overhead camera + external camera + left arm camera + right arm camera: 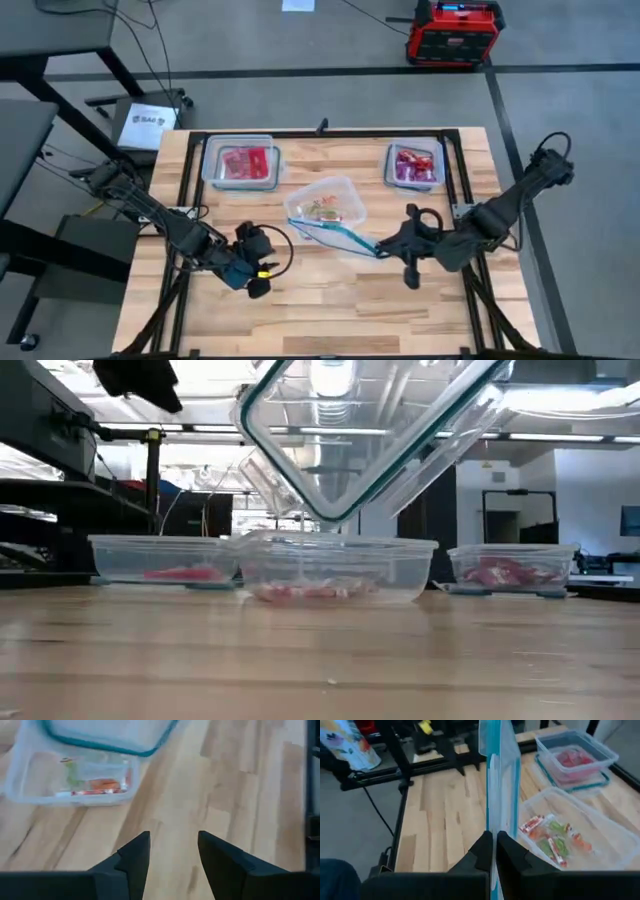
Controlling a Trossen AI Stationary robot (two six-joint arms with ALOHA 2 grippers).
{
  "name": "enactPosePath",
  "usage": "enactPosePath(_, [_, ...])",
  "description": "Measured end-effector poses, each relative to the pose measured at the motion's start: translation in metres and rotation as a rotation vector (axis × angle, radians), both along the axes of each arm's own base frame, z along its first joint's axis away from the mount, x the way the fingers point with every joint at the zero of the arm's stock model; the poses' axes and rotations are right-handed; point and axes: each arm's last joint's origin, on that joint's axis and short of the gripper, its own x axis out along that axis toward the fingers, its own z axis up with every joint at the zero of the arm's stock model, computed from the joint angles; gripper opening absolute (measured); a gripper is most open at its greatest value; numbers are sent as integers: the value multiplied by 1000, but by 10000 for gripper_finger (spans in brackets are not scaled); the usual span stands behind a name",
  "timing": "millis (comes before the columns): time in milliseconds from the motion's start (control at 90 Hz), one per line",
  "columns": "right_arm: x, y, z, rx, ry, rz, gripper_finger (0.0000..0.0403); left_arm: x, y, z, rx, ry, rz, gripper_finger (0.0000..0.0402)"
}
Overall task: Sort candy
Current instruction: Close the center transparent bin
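**Two claws, one lid aloft**

Right claw (494,851) clamps the teal-rimmed lid (335,236), tilted just above the middle container (326,205). Mixed candy (551,839) lies inside that container. Left claw (172,851), fingers apart, hovers near it over the bench (330,300).

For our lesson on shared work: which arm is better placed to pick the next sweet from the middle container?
Probably left. The left pincer is open and empty, near the middle container; the right pincer is shut on the lid.
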Motion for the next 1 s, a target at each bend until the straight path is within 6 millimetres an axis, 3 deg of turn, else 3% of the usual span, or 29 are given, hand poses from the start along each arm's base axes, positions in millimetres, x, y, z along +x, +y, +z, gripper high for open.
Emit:
enactPosePath(422, [-4, -3, 41, -102, -83, 71, 0, 18, 19, 0, 92, -76, 2, 153])
enactPosePath(622, [-4, -6, 43, -118, -74, 67, 0, 25, 14, 9, 46, -162, -89, 153])
enactPosePath(822, [-4, -5, 43, -124, -75, 70, 0, 20, 19, 2, 106, -95, -8, 153])
enactPosePath(1000, [-4, -5, 43, -124, -76, 71, 0, 23, 18, 7, 113, -147, -6, 153])
